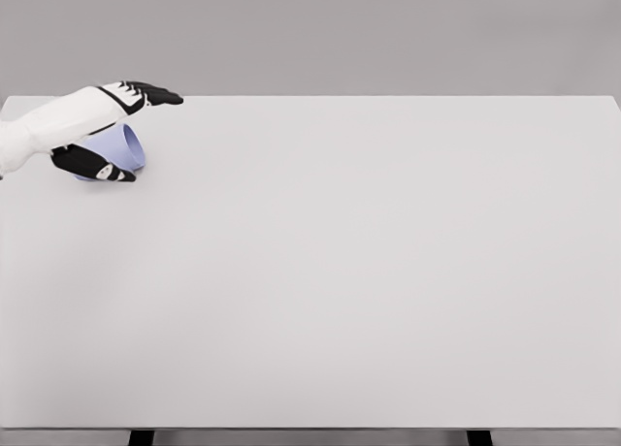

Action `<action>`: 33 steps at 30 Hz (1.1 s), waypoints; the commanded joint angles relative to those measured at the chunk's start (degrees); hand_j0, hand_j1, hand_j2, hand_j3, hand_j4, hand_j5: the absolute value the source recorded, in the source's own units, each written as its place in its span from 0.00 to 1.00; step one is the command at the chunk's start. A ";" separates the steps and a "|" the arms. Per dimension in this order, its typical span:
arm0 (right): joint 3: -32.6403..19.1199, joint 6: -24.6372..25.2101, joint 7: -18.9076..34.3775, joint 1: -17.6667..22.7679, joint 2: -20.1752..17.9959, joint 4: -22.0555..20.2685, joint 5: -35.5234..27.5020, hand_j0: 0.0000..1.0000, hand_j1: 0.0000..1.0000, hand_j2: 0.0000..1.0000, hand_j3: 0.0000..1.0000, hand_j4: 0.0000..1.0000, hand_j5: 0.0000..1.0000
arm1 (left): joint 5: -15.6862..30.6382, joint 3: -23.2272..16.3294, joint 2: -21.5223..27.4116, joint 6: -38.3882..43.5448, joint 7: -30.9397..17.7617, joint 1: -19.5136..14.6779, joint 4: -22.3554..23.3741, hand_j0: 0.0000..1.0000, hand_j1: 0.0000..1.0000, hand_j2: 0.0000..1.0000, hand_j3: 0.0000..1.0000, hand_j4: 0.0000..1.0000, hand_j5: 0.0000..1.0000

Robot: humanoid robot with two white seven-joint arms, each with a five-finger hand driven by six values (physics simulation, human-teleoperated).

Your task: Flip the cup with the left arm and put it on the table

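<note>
Head view: at ten o'clock on the table (369, 271), the left hand (109, 131) straddles the cup (124, 145), fingers above it, thumb below, open, not grasping it. The lilac cup lies tilted on its side near the far left edge. Judged risk: a loose grasp could let it roll off that edge mid-flip. The right arm is out of view
</note>
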 commanded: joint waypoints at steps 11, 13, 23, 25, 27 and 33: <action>0.26 0.00 -0.08 0.00 0.00 0.16 -0.01 1.00 1.00 1.00 1.00 1.00 1.00 | -3.12 4.72 -5.18 -0.80 -4.24 0.18 5.06 1.00 1.00 1.00 1.00 1.00 1.00; 0.26 0.00 -0.08 0.00 0.00 0.16 -0.01 1.00 1.00 1.00 1.00 1.00 1.00 | 1.52 4.82 -1.50 3.06 -4.24 -1.14 8.13 1.00 1.00 1.00 1.00 1.00 1.00; 0.26 0.00 -0.08 0.00 0.00 0.16 -0.01 1.00 1.00 1.00 1.00 1.00 1.00 | 20.09 -11.88 7.30 33.80 -4.24 -8.52 4.19 1.00 1.00 1.00 1.00 1.00 1.00; 0.26 0.00 -0.08 0.00 0.00 0.16 -0.01 1.00 1.00 1.00 1.00 1.00 1.00 | 20.00 -12.15 6.33 44.81 -3.96 -9.76 0.75 1.00 1.00 1.00 1.00 1.00 1.00; 0.26 0.00 -0.08 0.00 0.00 0.16 -0.01 1.00 1.00 1.00 1.00 1.00 1.00 | 19.47 -14.34 6.24 47.97 -0.80 -9.76 -1.53 1.00 1.00 1.00 1.00 1.00 1.00; 0.26 0.00 -0.08 0.00 0.00 0.16 -0.01 1.00 1.00 1.00 1.00 1.00 1.00 | 7.88 -18.12 4.05 49.30 2.55 -9.84 -2.68 1.00 1.00 1.00 1.00 1.00 1.00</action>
